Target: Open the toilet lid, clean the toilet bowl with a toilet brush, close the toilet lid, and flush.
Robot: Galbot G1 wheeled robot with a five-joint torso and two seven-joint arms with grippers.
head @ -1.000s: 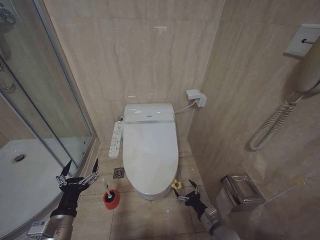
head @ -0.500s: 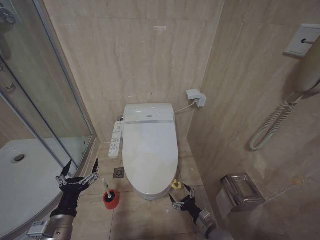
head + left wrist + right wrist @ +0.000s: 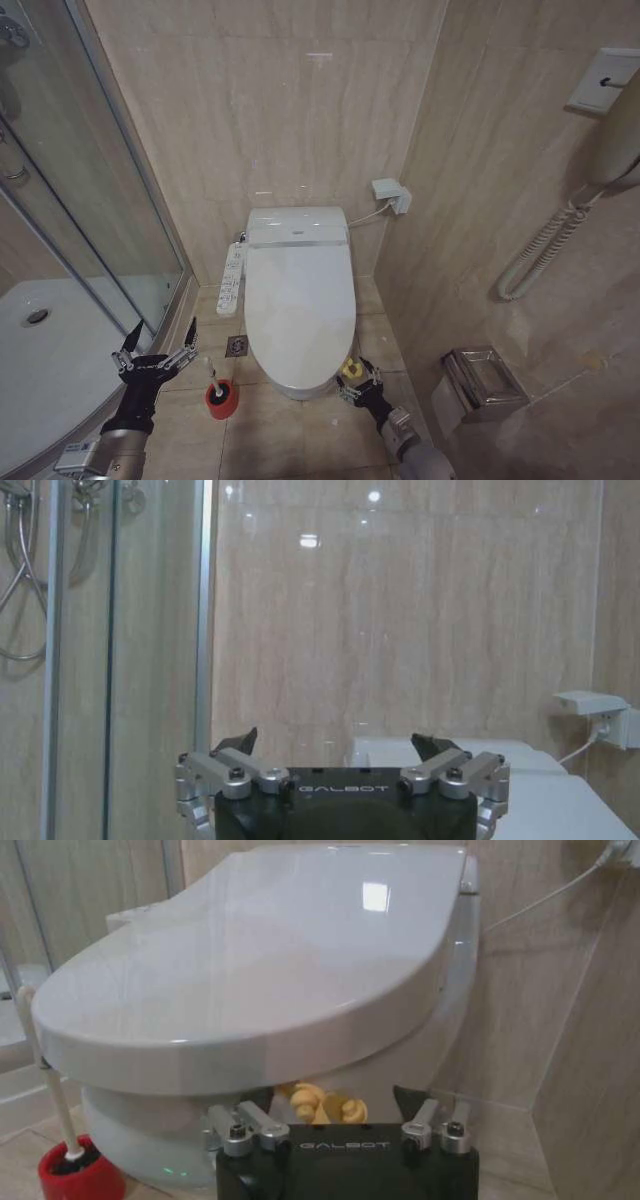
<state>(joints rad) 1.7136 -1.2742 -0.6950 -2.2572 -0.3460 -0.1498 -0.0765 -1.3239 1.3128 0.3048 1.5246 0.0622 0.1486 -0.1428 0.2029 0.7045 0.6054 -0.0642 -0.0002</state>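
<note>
The toilet lid [image 3: 300,295] lies shut, glossy white, over the toilet bowl [image 3: 140,1136], whose inside is hidden. A small yellow loop tag [image 3: 350,368] hangs at the lid's front right edge. My right gripper [image 3: 356,382] is low at that edge and open, and the yellow loop tag [image 3: 322,1102] sits between its fingers under the lid [image 3: 270,952]. The toilet brush [image 3: 213,378] stands in its red cup holder [image 3: 221,398] on the floor left of the bowl. My left gripper [image 3: 155,352] hangs open near the shower, left of the brush, holding nothing.
A button panel arm [image 3: 231,280] runs along the bowl's left side. The glass shower enclosure [image 3: 90,200] and its tray close off the left. On the right wall are a paper holder [image 3: 485,378] and a handset with coiled cord [image 3: 545,250]. A floor drain [image 3: 237,346] lies beside the bowl.
My right gripper has moved left and forward along the floor, up to the yellow loop tag at the lid's front edge. The left arm has stayed still.
</note>
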